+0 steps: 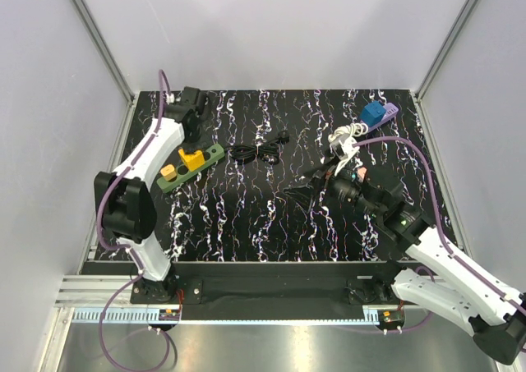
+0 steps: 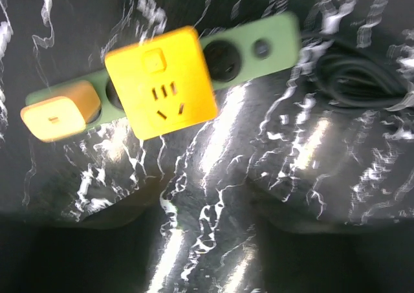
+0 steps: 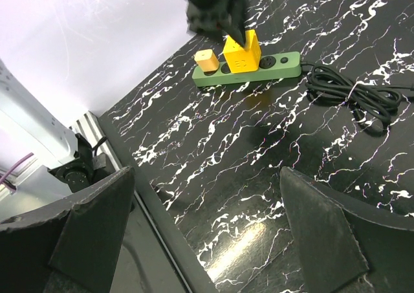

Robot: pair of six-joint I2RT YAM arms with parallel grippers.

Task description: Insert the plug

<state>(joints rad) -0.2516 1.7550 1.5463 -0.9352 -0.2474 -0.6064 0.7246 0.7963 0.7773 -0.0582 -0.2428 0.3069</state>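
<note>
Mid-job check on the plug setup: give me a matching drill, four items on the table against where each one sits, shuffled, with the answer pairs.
Things:
1. green power strip
2. yellow cube adapter
3. coiled black cable
4. blue block

Places:
A. far right of the table, next to a white cable
B. middle of the table, just right of the strip's end
C. left side of the table, lying at an angle
D. seated in the strip, beside a smaller orange plug

Pairs: 1-C, 2-D, 3-B, 4-A
</note>
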